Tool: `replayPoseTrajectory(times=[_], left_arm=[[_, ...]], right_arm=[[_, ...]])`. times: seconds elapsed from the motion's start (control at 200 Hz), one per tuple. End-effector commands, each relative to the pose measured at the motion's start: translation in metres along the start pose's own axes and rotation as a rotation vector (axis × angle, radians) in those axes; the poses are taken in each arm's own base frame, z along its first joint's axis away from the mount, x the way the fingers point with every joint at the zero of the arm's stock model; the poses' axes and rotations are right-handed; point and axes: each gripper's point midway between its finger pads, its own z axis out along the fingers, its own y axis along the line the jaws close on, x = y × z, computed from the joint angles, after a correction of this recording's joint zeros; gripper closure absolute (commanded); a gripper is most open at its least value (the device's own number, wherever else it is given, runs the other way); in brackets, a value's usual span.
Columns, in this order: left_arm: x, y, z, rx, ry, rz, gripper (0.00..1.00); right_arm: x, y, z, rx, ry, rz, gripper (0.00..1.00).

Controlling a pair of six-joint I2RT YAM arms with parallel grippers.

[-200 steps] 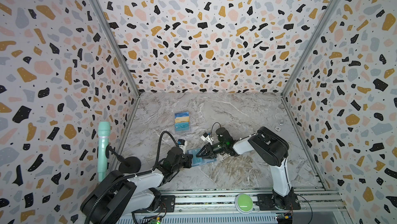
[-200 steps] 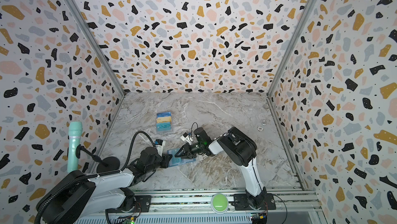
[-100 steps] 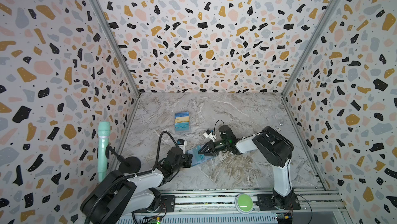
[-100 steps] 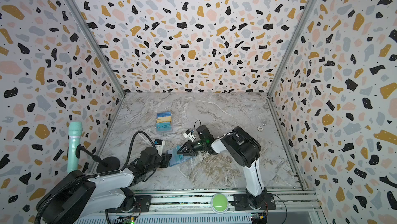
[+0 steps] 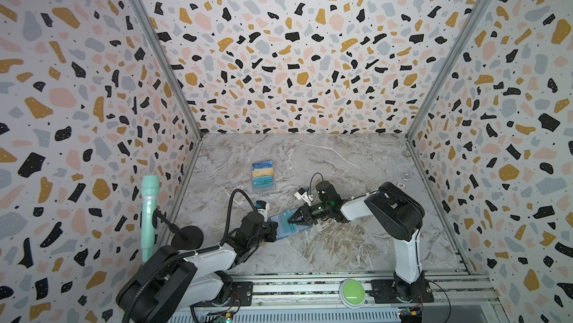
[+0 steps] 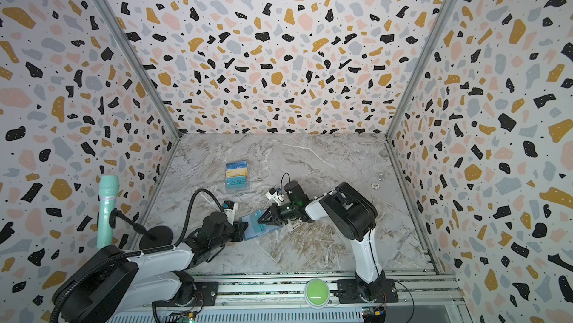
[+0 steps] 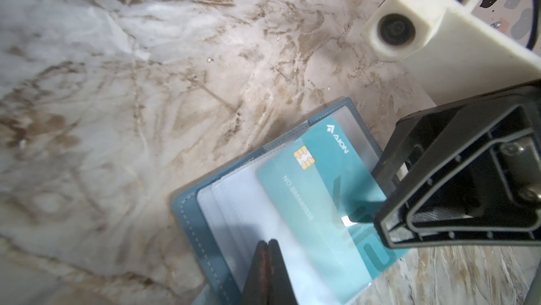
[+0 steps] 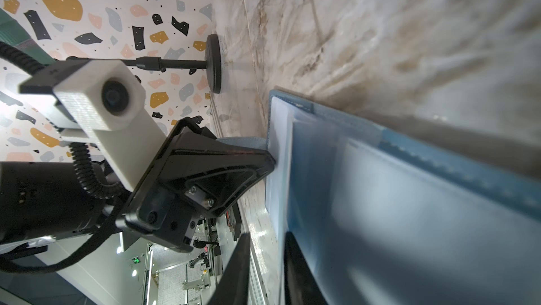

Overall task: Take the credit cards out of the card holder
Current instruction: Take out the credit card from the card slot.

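The dusty-blue card holder (image 5: 280,234) (image 6: 251,234) lies open on the marble table, its clear sleeves fanned out (image 7: 187,215). A pale teal credit card (image 7: 310,189) (image 5: 284,217) sticks partly out of a sleeve. My left gripper (image 5: 273,228) (image 7: 268,243) is shut, its tip pressed onto the sleeves at the holder's left end. My right gripper (image 5: 290,219) (image 8: 267,234) reaches in from the right to the card's exposed edge. Its jaws stand a narrow gap apart. One finger lies against the blue sleeves (image 8: 439,154), and a thin edge shows in the gap.
A clear case of stacked cards (image 5: 263,177) lies further back on the table. A teal microphone (image 5: 149,213) on a black stand is at the left wall. Small metal bits (image 5: 405,177) sit near the right wall. A green button (image 5: 352,289) is on the front rail.
The right gripper's jaws have drawn closer together at the card's edge. Both arms have hardly shifted, and the left gripper stays shut on the sleeves.
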Motion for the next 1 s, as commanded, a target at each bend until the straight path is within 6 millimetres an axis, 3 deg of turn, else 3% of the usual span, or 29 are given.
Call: replayPoseTrajectory(times=[0.0, 0.42, 0.991], left_arm=[[0.019, 0.019, 0.000, -0.079, 0.066, -0.009, 1.00], [0.019, 0.019, 0.000, -0.082, 0.066, -0.008, 1.00], [0.006, 0.014, -0.001, -0.087, 0.049, 0.011, 1.00]], right_arm=[[-0.007, 0.015, -0.008, 0.017, -0.021, -0.065, 0.80], [-0.008, 0.010, -0.013, 0.070, -0.032, -0.074, 0.93], [-0.014, 0.008, -0.049, 0.188, -0.077, -0.130, 1.00]])
